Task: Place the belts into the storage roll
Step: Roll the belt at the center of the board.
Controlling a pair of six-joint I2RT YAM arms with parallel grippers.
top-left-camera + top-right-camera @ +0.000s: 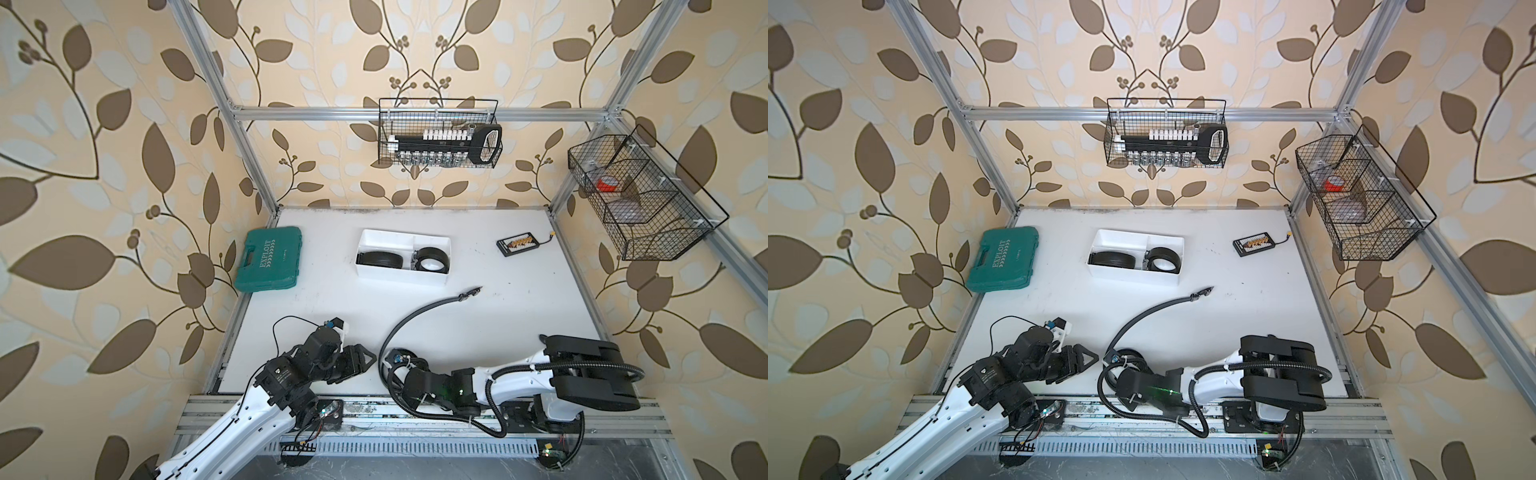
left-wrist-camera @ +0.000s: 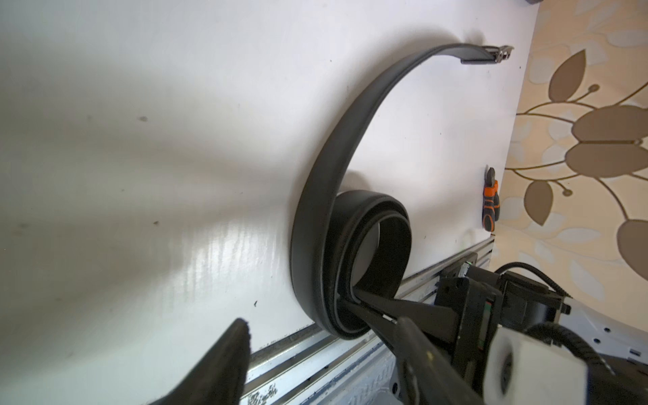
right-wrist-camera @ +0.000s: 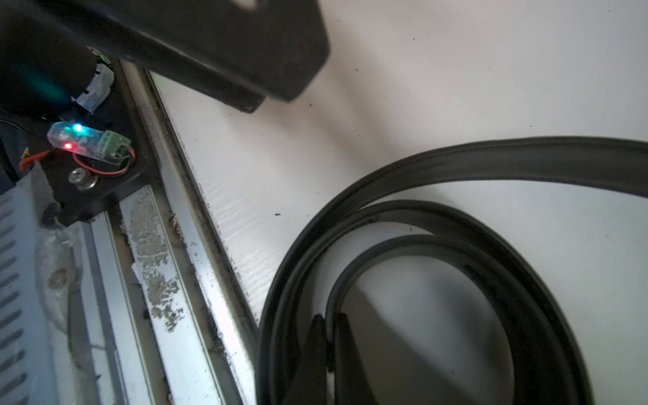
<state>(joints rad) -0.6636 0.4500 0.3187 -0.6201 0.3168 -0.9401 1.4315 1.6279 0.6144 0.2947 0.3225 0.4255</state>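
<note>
Two belts (image 1: 379, 259) lay coiled in the tray (image 1: 399, 277). The third belt (image 2: 315, 196), half rolled, lay well apart from it, unstowed. The right claw (image 3: 329, 326) pinched its inner turn, and the left claw (image 1: 368, 358) gaped empty alongside.

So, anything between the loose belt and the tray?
Nothing visible: the table between the loose belt and the white tray is bare. The tray's two compartments hold two coiled belts, one in each.
</note>
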